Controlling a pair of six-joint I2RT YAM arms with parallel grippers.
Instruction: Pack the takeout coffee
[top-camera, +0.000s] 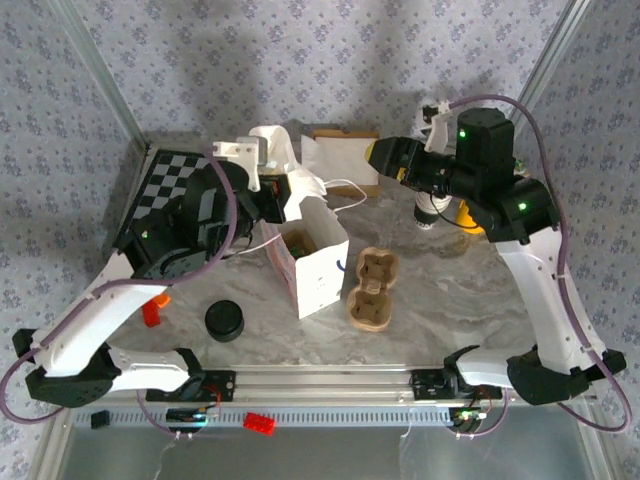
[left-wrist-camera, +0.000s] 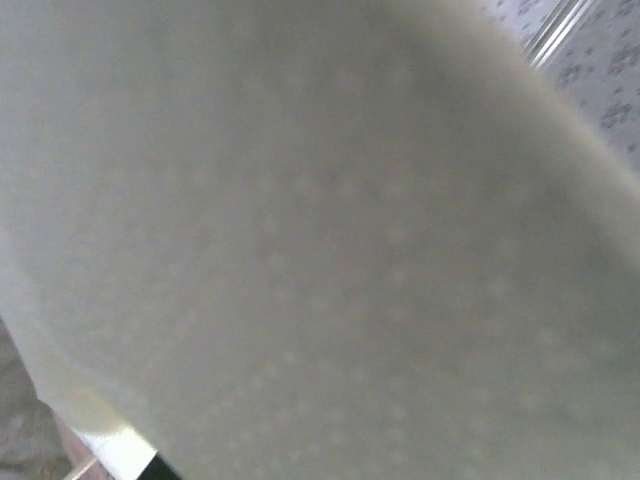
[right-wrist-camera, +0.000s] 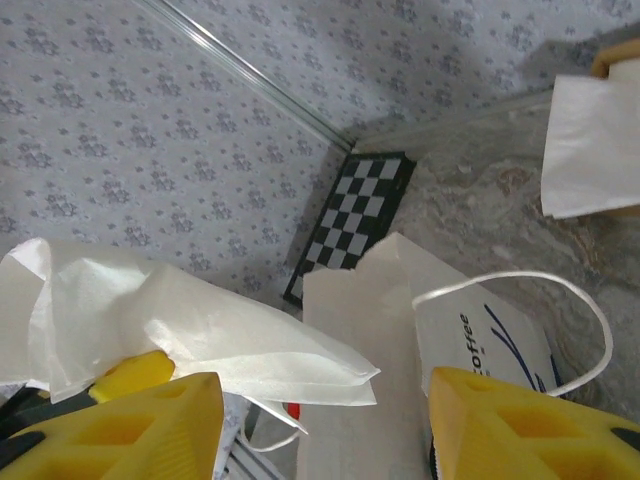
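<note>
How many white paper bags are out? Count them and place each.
3: a standing bag open mid-table; a crumpled bag raised behind it in the left gripper; a flat bag at the back edge, maybe hiding more.

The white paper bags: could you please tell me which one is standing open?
The bag in the middle of the table, beside the cardboard cup carrier: it stands upright with its top open. The bag at the back lies flat.
</note>
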